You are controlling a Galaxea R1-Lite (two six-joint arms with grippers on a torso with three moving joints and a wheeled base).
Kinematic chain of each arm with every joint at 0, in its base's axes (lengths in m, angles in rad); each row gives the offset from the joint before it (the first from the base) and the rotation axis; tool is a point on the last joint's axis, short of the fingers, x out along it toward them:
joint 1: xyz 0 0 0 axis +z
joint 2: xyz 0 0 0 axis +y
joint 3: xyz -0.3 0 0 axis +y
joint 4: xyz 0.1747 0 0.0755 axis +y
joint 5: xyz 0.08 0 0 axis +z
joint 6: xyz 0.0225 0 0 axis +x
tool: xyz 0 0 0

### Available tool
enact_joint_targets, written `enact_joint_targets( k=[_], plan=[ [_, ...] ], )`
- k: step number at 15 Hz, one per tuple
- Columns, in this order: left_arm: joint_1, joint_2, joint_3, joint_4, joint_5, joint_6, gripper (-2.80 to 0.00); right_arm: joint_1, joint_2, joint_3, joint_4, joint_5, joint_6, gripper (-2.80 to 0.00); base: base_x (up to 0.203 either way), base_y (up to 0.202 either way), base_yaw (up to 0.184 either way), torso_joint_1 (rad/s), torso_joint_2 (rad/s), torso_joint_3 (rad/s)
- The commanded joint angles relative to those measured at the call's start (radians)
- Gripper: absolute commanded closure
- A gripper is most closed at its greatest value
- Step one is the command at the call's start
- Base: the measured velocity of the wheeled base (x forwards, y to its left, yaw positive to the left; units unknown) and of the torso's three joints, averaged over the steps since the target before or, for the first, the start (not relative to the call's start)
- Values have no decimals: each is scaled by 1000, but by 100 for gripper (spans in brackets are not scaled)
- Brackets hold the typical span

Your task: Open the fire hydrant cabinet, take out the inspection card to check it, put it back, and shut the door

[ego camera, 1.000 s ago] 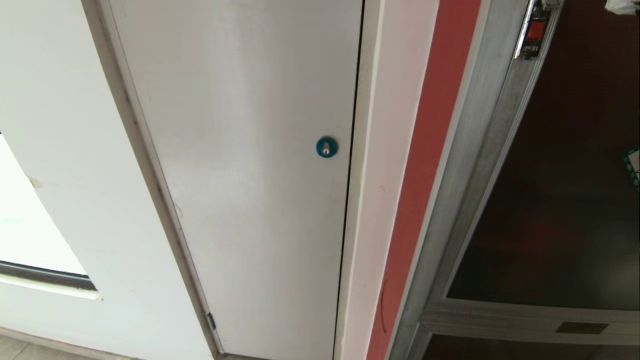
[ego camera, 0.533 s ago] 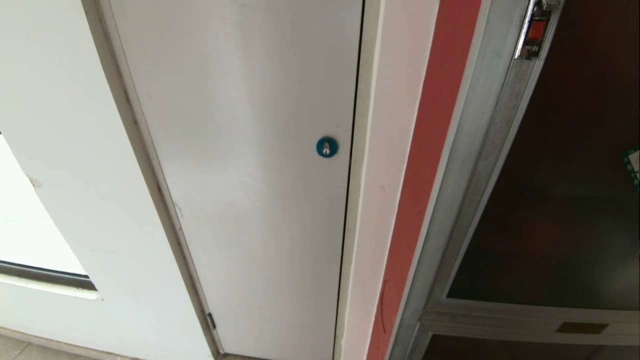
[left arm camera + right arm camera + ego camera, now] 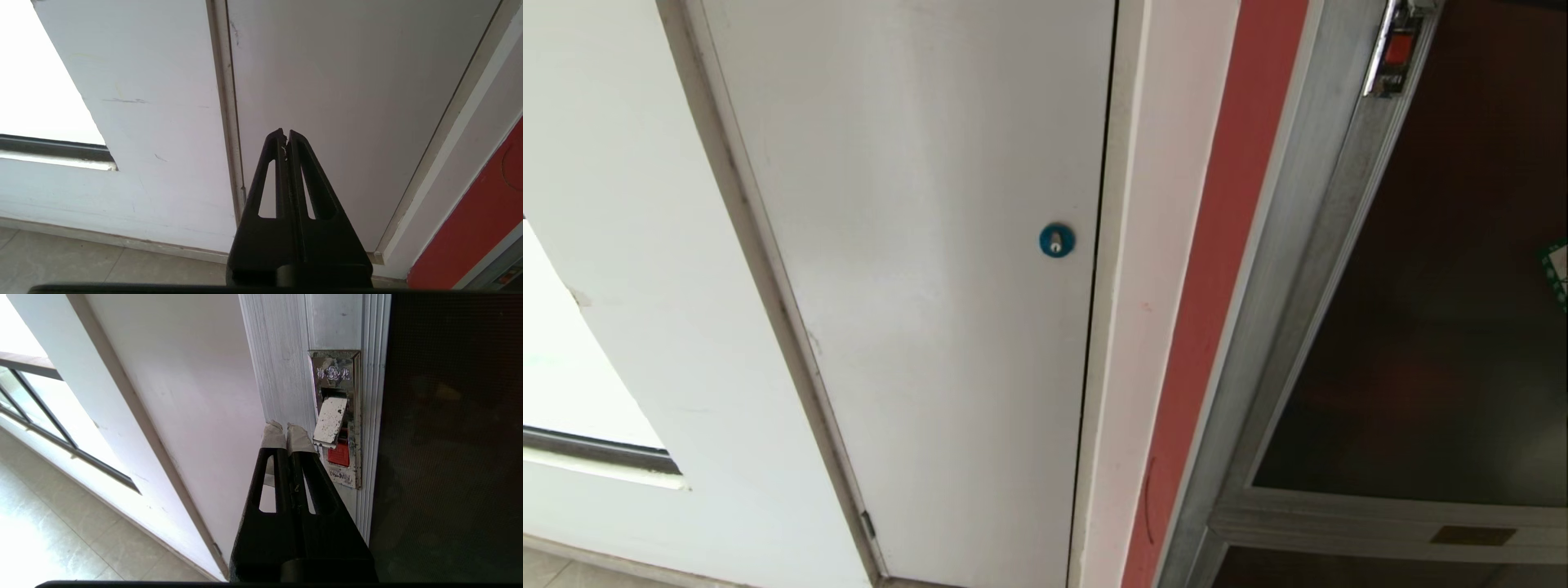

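Note:
The fire hydrant cabinet's silver frame runs down the right of the head view. The door, dark tinted glass, carries a green-edged sticker and lies in its frame. The small red latch sits at the top. In the right wrist view my right gripper is shut and empty. Its taped tips are just beside the latch, whose silver flap sticks out. My left gripper is shut, parked facing the white door. The inspection card is out of view. Neither gripper shows in the head view.
A plain white door with a round blue lock fills the middle, with a red wall strip between it and the cabinet. A window and tiled floor lie to the left.
A pale shape at the head view's top right corner one second ago has left the view. The doors and the latch have not moved.

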Motion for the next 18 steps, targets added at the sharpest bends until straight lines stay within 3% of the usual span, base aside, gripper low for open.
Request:
enact_joint_targets(
  k=[1, 18],
  plan=[
    [0, 0, 6, -1, 1, -1, 0, -3, 5, -1, 2, 1, 1, 0, 0, 0, 0, 0, 0, 0],
    [0, 0, 6, 0, 1, 0, 0, -53, 34, -3, 4, -7, 3, 0, 0, 0, 0, 0, 0, 0]
  ],
)
